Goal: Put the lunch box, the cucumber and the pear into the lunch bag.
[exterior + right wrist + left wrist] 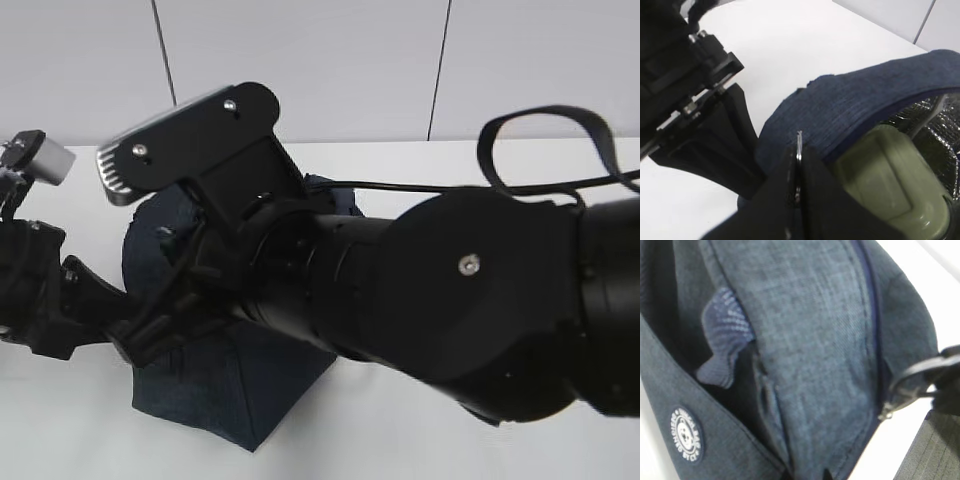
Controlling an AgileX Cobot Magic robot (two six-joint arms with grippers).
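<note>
The lunch box (890,175) already sits inside the lunch bag (215,395), its green lid showing under the flap against the silvery lining. That step looks done; the cucumber and pear are nowhere in view, so I cannot tell whether they are packed. The right gripper (799,150) is pinched closed on the bag's blue flap edge. The left gripper is at the bag's fabric, at six o'clock; its hold is unclear.

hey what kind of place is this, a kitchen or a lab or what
Most likely a robot lab or test bench, not a kitchen. A bare white table stands against plain white wall panels, and black robot arms work over a navy lunch bag with a green lunch box inside.
</note>
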